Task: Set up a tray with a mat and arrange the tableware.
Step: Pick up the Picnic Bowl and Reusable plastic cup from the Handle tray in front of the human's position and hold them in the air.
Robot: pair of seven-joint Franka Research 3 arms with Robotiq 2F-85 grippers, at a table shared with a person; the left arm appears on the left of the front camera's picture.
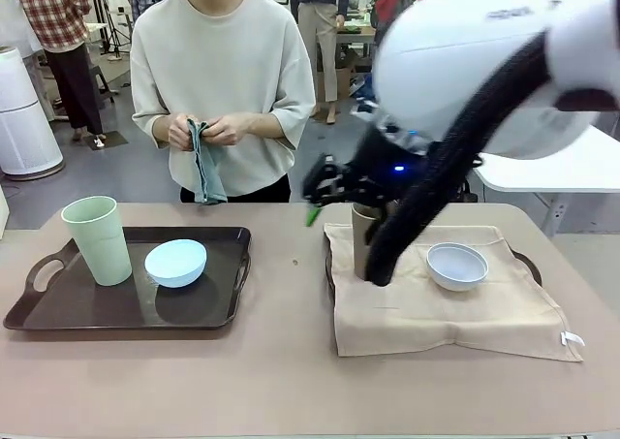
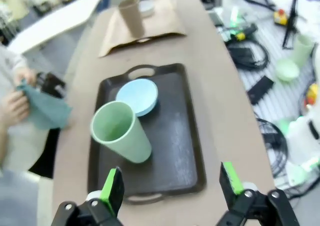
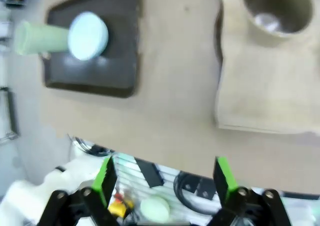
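Two trays are sitting on the table (image 1: 291, 381).

Front view: the dark tray (image 1: 34, 308), on the robot's left, is carrying the green cup (image 1: 99, 240), upright, and the blue bowl (image 1: 175, 263) just beside it, with no mat under them. The second tray (image 1: 526, 261) is lying beneath the mat (image 1: 436, 318), which is bearing the brown cup (image 1: 359, 234) and the white bowl (image 1: 457, 266). The right arm (image 1: 455, 61) is extending across the middle, above the brown cup. A person at the far side is holding a cloth (image 1: 205, 172).

Left wrist view: the left gripper (image 2: 171, 185) is hanging with its fingers wide apart and nothing between them. The green cup is standing straight ahead of it, long axis upright and mouth toward the camera, with the blue bowl just behind. The left arm is judged the nearer one for any lift from the dark tray.

Right wrist view: the right gripper (image 3: 164, 178) is also standing apart and empty, its fingers framing the table's near edge. The brown cup is showing mouth-on at the picture's upper right, off the fingers' line. The green cup and blue bowl are lying well apart from it, at the upper left.
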